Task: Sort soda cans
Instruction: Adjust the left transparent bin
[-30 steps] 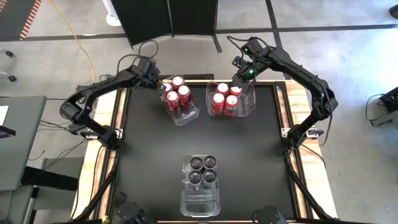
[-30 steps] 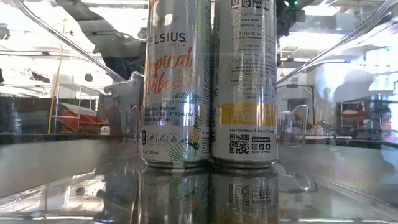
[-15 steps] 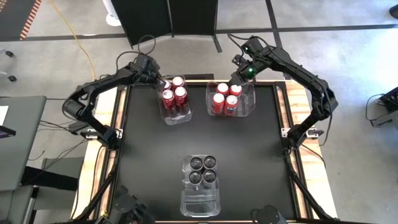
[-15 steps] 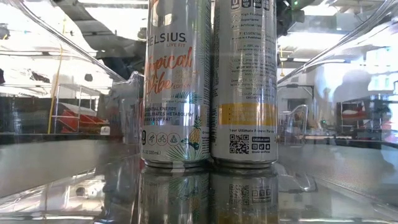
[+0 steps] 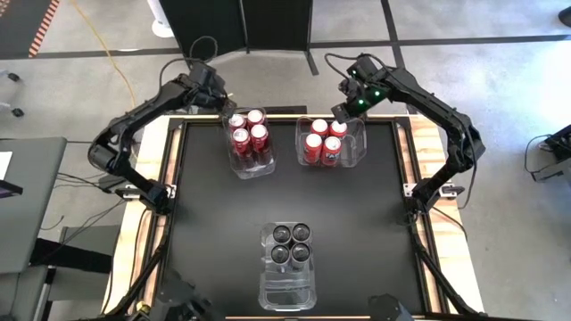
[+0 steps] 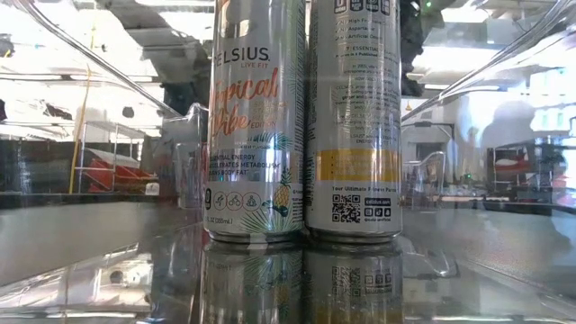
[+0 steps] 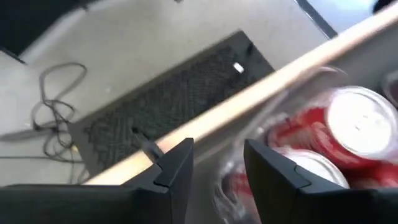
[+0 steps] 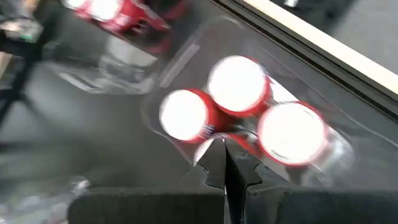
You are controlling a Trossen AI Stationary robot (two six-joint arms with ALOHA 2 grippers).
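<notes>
Several red soda cans (image 5: pixel 250 132) stand upright in a clear bin (image 5: pixel 253 168) at the far left. More red cans (image 5: pixel 323 138) stand in a second clear bin (image 5: pixel 352 153) beside it. Several dark-topped cans (image 5: pixel 290 243) stand in a near bin (image 5: pixel 287 290); the low view shows two of them as silver cans (image 6: pixel 256 117). My left gripper (image 5: pixel 222 106) hovers open over the table's far edge beside the left bin, with nothing between its fingers (image 7: pixel 217 163). My right gripper (image 5: pixel 344 112) hangs shut above the right bin's far rim, over red cans (image 8: pixel 239 84).
The black table top (image 5: pixel 357 223) lies between the far bins and the near bin. A light wooden frame (image 5: pixel 174 178) runs along the table's edges. The near bin's front half holds no cans. Cables lie on the floor beyond the far edge (image 7: pixel 56 112).
The left bin with its red cans has slid and turned a little toward the table's left, from slanted to square with the far edge. My left gripper has then drawn up and back from that bin toward the far left corner. My right gripper has rolled a little in place.
</notes>
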